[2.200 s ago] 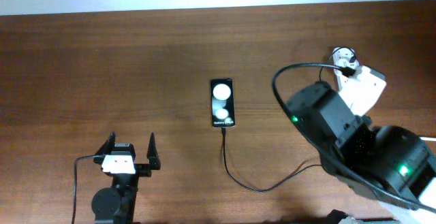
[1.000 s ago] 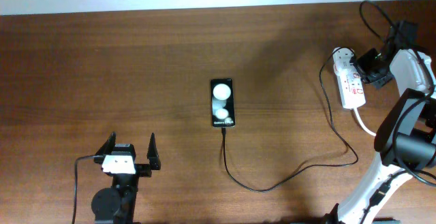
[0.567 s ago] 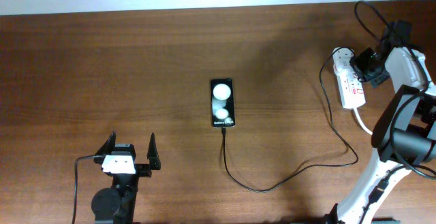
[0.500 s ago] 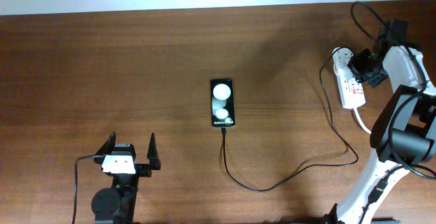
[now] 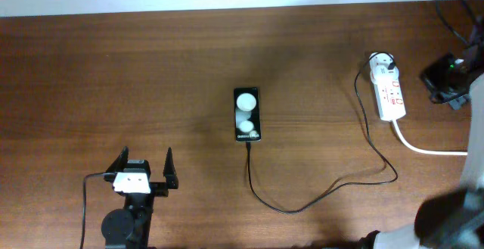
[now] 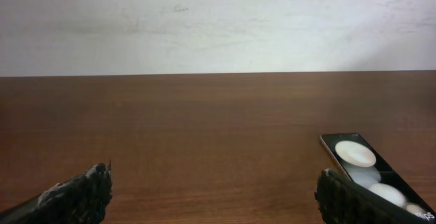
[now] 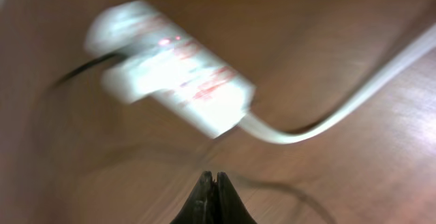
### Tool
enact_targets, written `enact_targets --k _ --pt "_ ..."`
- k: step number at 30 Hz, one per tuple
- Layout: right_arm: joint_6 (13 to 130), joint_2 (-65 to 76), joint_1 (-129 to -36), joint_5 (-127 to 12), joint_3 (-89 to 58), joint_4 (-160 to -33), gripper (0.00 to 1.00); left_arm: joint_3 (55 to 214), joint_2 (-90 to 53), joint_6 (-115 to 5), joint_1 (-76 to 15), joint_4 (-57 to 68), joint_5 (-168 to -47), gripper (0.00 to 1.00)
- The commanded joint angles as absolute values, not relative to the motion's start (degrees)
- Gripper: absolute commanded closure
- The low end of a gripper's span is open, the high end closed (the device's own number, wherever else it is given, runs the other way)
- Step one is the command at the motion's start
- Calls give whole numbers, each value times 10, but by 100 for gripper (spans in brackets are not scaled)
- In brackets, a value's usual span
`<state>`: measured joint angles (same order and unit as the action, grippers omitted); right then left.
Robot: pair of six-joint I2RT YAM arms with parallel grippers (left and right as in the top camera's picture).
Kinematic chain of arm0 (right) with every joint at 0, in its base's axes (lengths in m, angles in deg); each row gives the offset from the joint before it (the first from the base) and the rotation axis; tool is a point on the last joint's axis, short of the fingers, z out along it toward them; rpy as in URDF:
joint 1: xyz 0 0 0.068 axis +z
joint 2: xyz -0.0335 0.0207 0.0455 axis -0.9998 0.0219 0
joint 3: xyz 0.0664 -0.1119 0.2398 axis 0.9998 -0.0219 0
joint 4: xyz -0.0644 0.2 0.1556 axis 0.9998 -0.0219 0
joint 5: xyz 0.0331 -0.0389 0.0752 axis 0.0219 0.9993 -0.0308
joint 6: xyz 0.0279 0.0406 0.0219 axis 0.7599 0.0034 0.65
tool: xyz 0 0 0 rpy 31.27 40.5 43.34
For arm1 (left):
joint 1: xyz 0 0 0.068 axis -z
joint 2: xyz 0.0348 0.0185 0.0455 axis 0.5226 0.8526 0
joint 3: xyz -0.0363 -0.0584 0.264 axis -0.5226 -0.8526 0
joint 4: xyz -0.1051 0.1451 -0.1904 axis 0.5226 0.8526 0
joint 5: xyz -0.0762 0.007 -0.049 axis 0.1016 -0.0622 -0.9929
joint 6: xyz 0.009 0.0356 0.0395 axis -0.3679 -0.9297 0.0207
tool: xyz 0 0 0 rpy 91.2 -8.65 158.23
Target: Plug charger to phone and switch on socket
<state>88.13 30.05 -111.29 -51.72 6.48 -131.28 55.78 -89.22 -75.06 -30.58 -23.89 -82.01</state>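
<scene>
The black phone (image 5: 246, 114) lies mid-table, and shows at the right of the left wrist view (image 6: 371, 180). The thin black charger cable (image 5: 287, 209) runs from the phone's near end in a loop to the white plug head (image 5: 380, 61), which sits in the far end of the white socket strip (image 5: 389, 94). My right gripper (image 5: 435, 82) is shut and empty, just right of the strip and apart from it. The blurred right wrist view shows the strip (image 7: 184, 74) beyond the closed fingertips (image 7: 213, 178). My left gripper (image 5: 144, 164) is open and empty near the front left.
The strip's thick white cord (image 5: 423, 149) runs off to the right edge. The right arm's forearm (image 5: 446, 219) fills the front right corner. The left arm's wrist (image 5: 127, 222) and its black cable (image 5: 83, 203) sit at the front left.
My right gripper was up against the strip's right side; it has drawn back to the right, away from the strip. The left arm, phone and cable have not moved.
</scene>
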Motion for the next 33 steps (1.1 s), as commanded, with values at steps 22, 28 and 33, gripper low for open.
enact_targets --k 22,28,33 --pt "801 -128 -877 -426 -25 -1452 1 554 -895 -760 -308 -239 -826 1" --pt "761 -487 -907 -382 -360 -1249 1 554 -895 -760 -308 -239 -826 1" --pt "763 -590 -911 -417 -634 -969 1 554 -895 -760 -308 -239 -826 1"
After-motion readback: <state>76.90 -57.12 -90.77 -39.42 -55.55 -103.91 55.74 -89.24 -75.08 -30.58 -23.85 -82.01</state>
